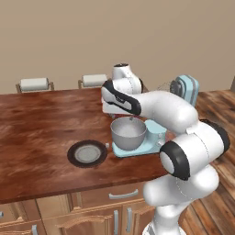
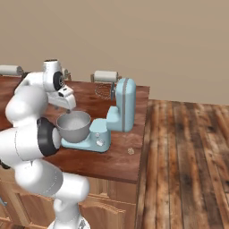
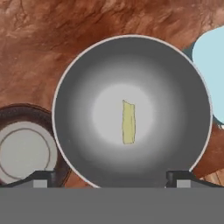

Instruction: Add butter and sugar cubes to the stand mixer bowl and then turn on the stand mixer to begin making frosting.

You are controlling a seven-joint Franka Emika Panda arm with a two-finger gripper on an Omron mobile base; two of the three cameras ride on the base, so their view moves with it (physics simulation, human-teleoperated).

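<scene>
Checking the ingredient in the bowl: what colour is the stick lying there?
Pale yellow: the butter, lying in the grey bowl, clearest in the hand view.

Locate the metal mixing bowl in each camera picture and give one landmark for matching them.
Left base view: the bowl sits right of centre, on the blue mixer's base, below the arm's hand.
Right base view: the bowl is left of centre, beside the arm.
Hand view: the bowl spans the middle, a butter stick on its bottom.
Shared landmark: the light blue mixer.
</scene>
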